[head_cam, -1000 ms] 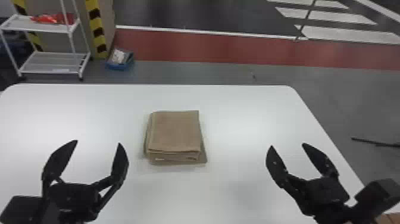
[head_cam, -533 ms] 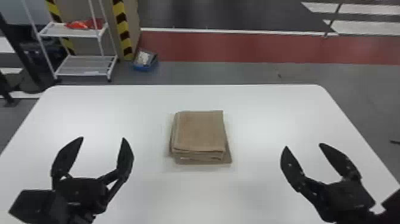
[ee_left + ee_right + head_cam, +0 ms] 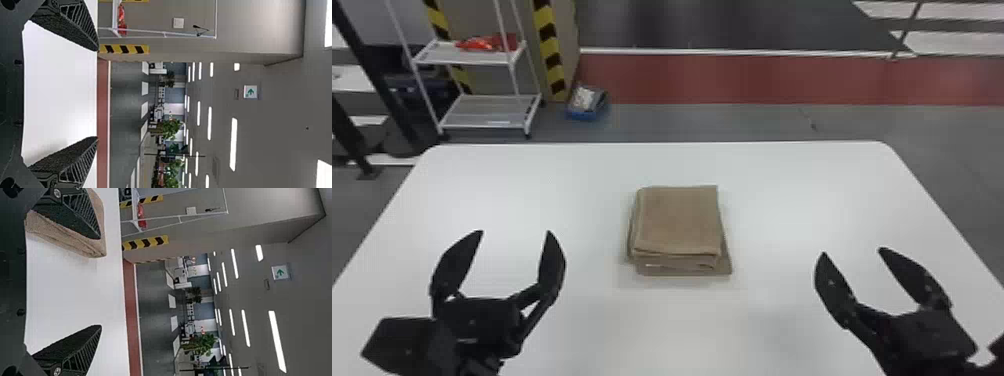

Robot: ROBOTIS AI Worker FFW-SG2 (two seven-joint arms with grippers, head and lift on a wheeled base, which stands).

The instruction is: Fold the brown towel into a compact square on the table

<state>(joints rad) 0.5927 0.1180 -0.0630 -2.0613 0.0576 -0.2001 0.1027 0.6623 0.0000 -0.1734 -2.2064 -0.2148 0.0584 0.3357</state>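
The brown towel (image 3: 678, 220) lies as a folded, layered square near the middle of the white table, its lower layers sticking out a little at the near and right sides. My left gripper (image 3: 514, 232) stands open to the left of the towel, apart from it. To the towel's right, my right gripper (image 3: 852, 251) is also open and holds nothing. In the left wrist view, my left gripper (image 3: 98, 94) has bare table between its fingers. In the right wrist view, the towel (image 3: 62, 237) shows partly behind one finger of my right gripper (image 3: 101, 282).
The white table (image 3: 782, 190) extends around the towel on all sides. Beyond its far edge, on the floor, are a white shelf rack (image 3: 487, 111) and a blue bin (image 3: 586, 102). Yellow-black striping (image 3: 550, 50) marks a pillar behind.
The head view has turned toward the left, so table and towel appear farther right. Both grippers remain open and apart from the towel, which keeps its folded shape.
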